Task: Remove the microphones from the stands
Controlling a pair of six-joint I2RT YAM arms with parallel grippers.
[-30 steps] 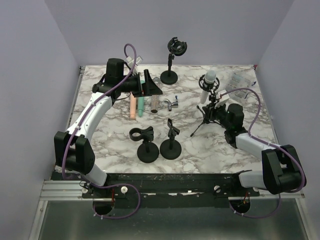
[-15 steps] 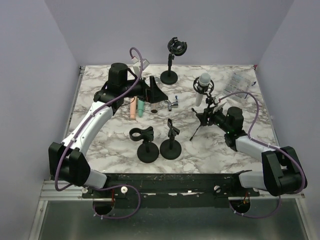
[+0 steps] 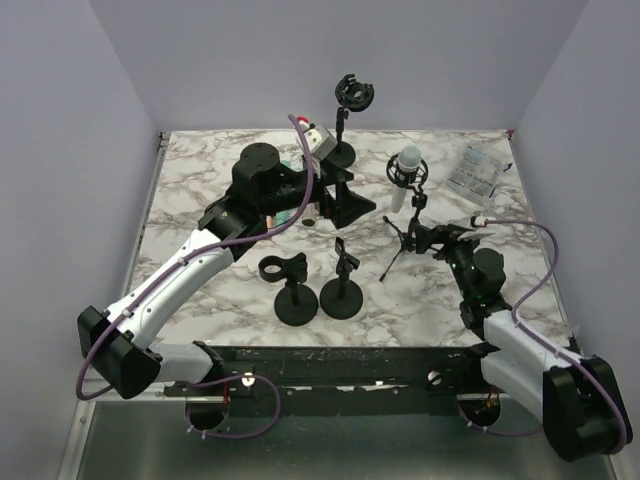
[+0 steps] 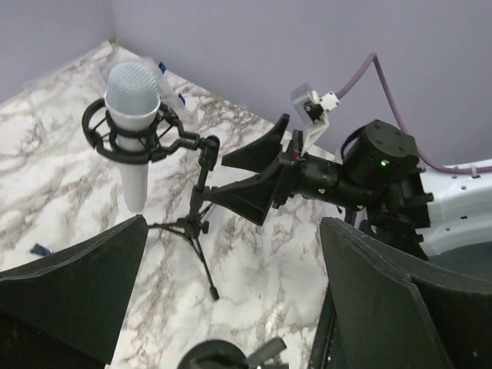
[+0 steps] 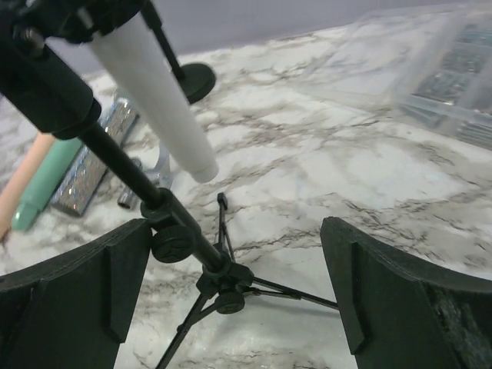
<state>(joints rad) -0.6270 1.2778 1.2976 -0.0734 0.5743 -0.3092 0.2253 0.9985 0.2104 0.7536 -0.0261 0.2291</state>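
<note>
The white microphone sits head-up in the shock mount of its tripod stand. It is in the right half of the bench, nearer the far edge than the near one. The right tool lies just beside the stand's pole on the near-right side, spread wide and holding nothing. In its wrist view the pole and leg hub stand between the fingers without touching them. The left tool, also wide open and empty, hangs over the middle of the bench, facing the microphone.

The bench is white marble with grey veins, closed in by plain lavender walls. A tall empty mount stand is at the far edge, two short clip stands are toward the near edge, and a clear bag lies by the far right corner.

A second ago the right tool was closed about the pole. It has since let go and its arm has drawn back toward the near edge. The left arm has swung in from the far left.

That arm hides most of the peach tube and teal tube. A small metal fitting is too blurred to name. The right wrist view cuts off the microphone's head.
</note>
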